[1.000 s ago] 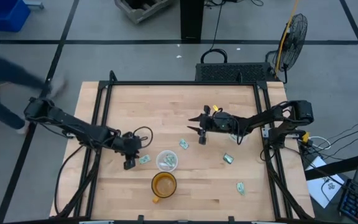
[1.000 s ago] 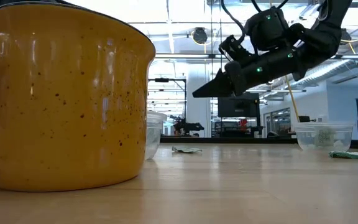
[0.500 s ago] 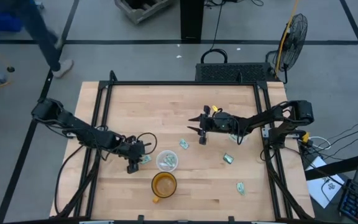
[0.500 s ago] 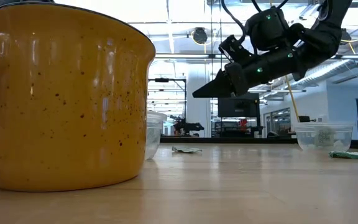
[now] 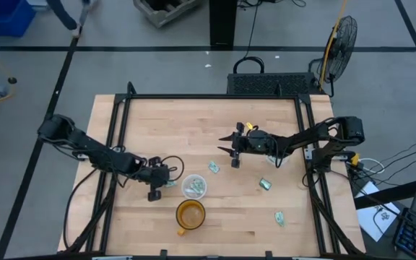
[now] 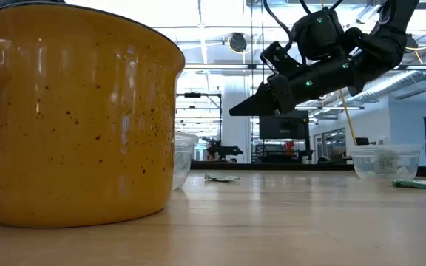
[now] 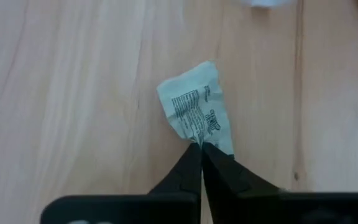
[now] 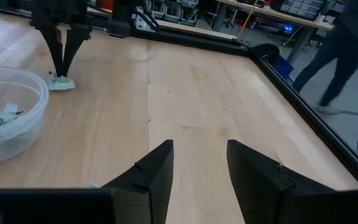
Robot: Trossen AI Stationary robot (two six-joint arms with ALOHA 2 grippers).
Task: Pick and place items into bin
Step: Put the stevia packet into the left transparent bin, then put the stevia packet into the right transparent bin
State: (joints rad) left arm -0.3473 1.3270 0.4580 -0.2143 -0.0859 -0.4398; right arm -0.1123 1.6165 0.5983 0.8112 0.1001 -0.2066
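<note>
Beside the clear bin (image 5: 193,186), left end effector (image 7: 200,147) just now pinching 1 packet (image 7: 197,110)

Bare wood surrounds the left claw (image 5: 159,185), clear bin (image 5: 193,186) close beside.

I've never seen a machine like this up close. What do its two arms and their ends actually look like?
Both arms are black and jointed, with black cables looping beside them. The left gripper ends in two slim black fingers tapering to points. The right gripper has two flat black wedge-shaped fingers, and its arm shows small green lights and a yellow tag near the wrist.
</note>
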